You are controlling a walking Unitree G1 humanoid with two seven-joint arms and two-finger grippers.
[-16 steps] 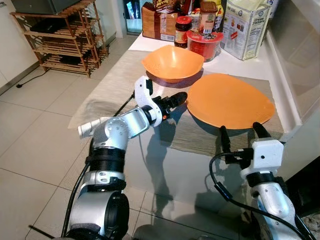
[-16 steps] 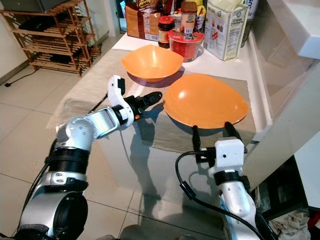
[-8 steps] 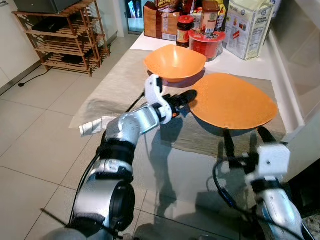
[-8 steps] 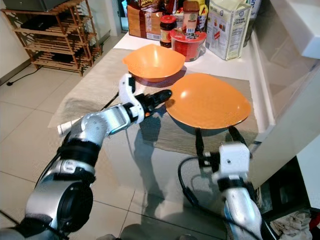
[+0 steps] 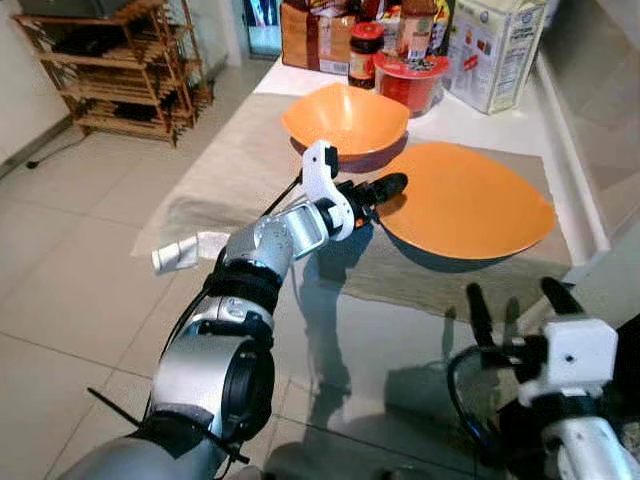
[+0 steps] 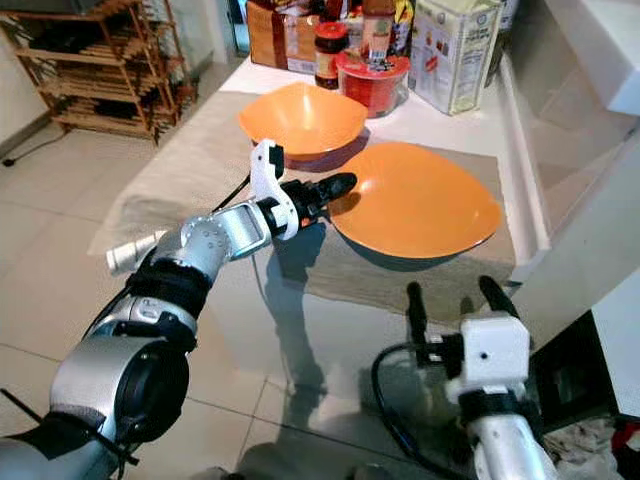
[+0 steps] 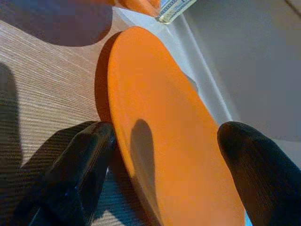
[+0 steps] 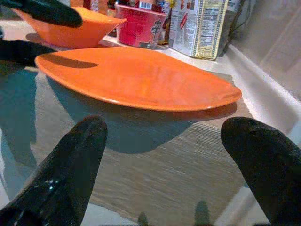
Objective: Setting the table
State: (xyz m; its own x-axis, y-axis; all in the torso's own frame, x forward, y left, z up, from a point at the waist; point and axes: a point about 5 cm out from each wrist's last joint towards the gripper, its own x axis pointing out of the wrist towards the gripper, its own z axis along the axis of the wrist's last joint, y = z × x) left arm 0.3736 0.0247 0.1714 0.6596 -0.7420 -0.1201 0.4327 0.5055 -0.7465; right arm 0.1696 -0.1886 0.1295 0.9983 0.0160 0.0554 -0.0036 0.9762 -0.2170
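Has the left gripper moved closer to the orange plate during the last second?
Yes. The left gripper has advanced toward the orange plate: earlier its fingertips stopped short of the rim, and now they straddle the plate's edge, with the orange bowl beside it.

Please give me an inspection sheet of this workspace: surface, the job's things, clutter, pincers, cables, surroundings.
Surface: white table, beige runner across it.
Job's things: orange plate on the runner; orange bowl behind it.
Clutter: red tub, jar, carton, boxes at the far end.
Pincers: left pincer open, straddling the plate's rim; right pincer open, short of the plate.
Cables: black cable looped at the right wrist.
Surroundings: tiled floor, wooden rack, white ledge.
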